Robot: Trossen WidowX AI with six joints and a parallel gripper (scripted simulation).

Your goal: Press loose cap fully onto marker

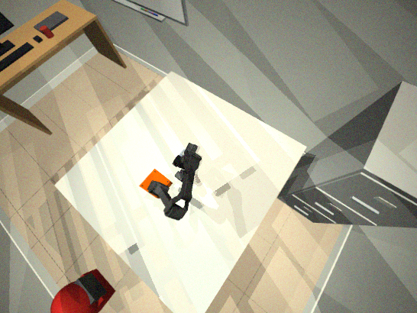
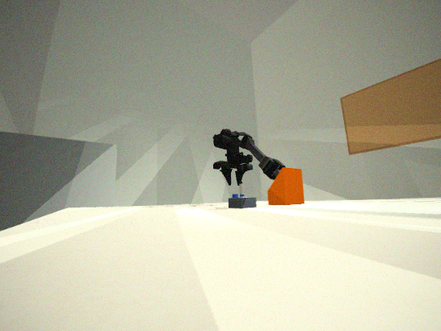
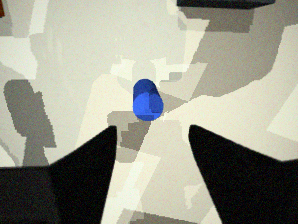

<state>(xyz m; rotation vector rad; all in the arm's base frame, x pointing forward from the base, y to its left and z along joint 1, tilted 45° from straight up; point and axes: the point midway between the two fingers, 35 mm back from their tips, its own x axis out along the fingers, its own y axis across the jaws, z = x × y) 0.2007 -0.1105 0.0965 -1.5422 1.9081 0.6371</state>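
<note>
Nearest in the exterior view, a pale tabletop [image 1: 126, 153] [image 2: 202, 258], streaked with light and shade. Upon it, one dark holder block [image 2: 242, 203], low, the near object of the group. Rising at the block, one pale marker [image 2: 241, 190], upright; a little blue shows at its foot. Beside the marker in that view, one blue cap [image 2: 235, 195] [image 3: 148, 102], seen low behind the block's top edge; from the wrist, upright on the tabletop, apart from the block, ahead of the fingertips and roughly midway across their gap.

Item: one black gripper [image 2: 234, 184] [image 3: 153, 131], pointing down above the cap, fingers parted about halfway, nothing between them. Item: one black jointed arm [image 1: 187, 187] [image 2: 258, 152], bent, reaching from an orange block-shaped base [image 1: 154, 175] [image 2: 292, 187].

Farther off, by the top view: one grey drawer cabinet [image 1: 336, 198], pale handles; one wooden desk [image 1: 72, 15], bearing a red cup [image 1: 46, 32]; one whiteboard [image 1: 169, 8], coloured pens in its tray.

Brands, labels, writing: none legible on any piece.
</note>
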